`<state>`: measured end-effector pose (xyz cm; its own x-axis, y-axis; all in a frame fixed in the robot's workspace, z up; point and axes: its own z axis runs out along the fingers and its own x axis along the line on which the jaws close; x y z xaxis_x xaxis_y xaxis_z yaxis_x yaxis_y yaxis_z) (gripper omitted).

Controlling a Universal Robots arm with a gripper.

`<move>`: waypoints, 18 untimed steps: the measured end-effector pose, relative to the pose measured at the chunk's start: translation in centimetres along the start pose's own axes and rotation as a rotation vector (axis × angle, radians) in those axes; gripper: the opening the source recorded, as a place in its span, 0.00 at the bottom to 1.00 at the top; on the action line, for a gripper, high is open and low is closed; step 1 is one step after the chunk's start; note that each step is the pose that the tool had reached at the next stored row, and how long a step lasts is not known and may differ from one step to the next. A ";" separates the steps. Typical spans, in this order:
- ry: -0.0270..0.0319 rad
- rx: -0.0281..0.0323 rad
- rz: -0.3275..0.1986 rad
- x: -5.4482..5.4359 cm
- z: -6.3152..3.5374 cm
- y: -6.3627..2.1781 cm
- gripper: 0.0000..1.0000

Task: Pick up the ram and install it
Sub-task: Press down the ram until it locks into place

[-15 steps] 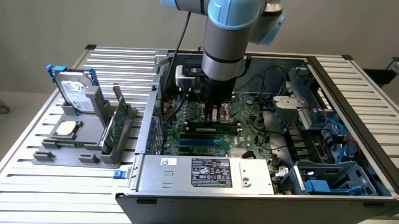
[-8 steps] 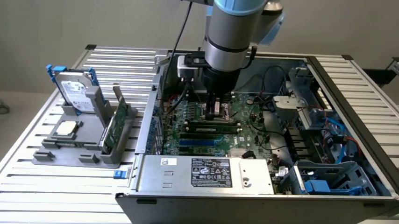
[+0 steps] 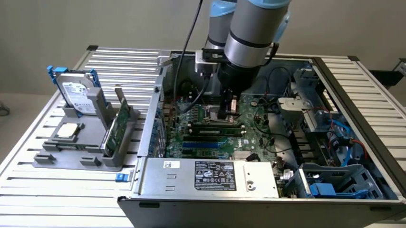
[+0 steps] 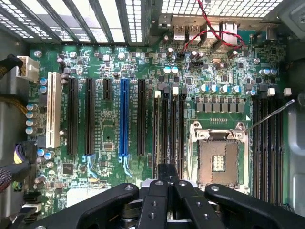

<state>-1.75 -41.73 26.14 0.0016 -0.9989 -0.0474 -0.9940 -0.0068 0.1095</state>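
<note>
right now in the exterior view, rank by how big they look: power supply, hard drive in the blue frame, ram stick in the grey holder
1. power supply
2. hard drive
3. ram stick, seen nearly edge-on, so its look is unsure against the hard drive.

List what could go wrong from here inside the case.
The end effector hangs low over the motherboard, beside the open CPU socket; a slip could damage it. The black cable runs near the case wall and might snag.

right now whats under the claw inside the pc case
Under the claw lies the motherboard: black memory slots directly below, the open CPU socket beside them. The claw's own linkage covers the board nearest the wrist camera.
</note>
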 end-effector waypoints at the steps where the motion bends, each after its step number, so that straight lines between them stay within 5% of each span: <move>1: 0.0001 -0.0001 0.000 0.0 -0.13 0.00 0.11; 4: -0.0001 0.0013 0.000 0.2 -0.38 0.02 0.11; 7: 0.0012 0.0094 0.000 0.2 -0.40 0.00 0.11; 18: 0.0044 0.0097 0.000 0.2 -0.40 0.01 0.11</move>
<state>-1.71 -41.99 26.52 0.0021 -0.9991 -0.0430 -0.9950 -0.0064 0.0999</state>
